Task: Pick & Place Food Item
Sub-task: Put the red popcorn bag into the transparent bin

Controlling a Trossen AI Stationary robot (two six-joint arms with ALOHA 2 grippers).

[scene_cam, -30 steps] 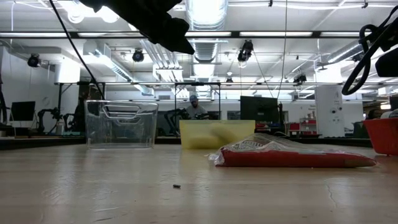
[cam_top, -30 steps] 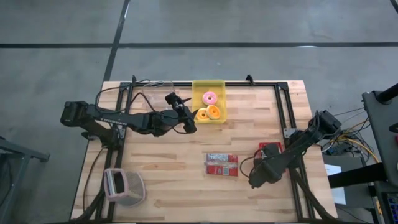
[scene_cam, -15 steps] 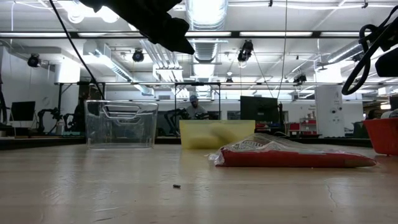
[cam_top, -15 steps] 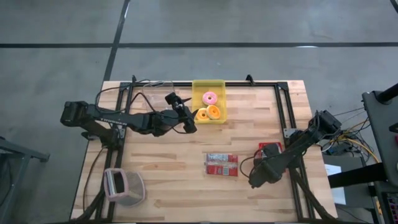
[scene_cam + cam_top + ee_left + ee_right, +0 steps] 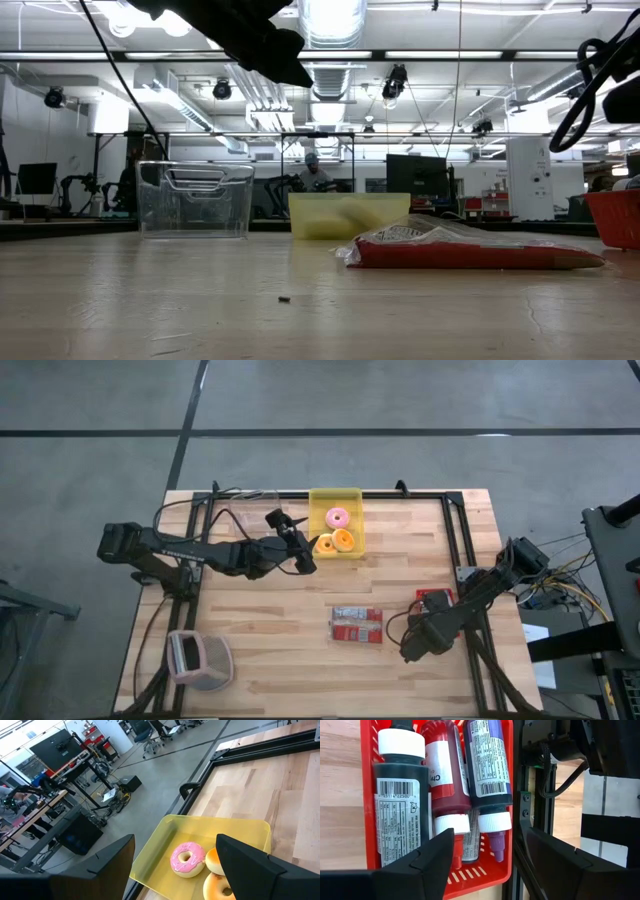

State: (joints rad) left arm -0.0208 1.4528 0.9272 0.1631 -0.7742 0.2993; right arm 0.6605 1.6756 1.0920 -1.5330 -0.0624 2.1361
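only the right pincer has moved, opening further: left pincer [image 5: 300,547] hangs wide open, empty, beside yellow tray [image 5: 350,495]; right pincer [image 5: 485,865] open

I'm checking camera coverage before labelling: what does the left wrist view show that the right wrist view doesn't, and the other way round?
Only the left wrist view shows the shallow yellow plastic tray holding a pink-frosted doughnut and two orange-glazed doughnuts, with room furniture beyond the table edge. Only the right wrist view shows the red plastic basket packed with lying bottles: a dark one, a red one and a purple one. Both show the light wooden tabletop, black metal frame rails and that arm's own open dark fingers.
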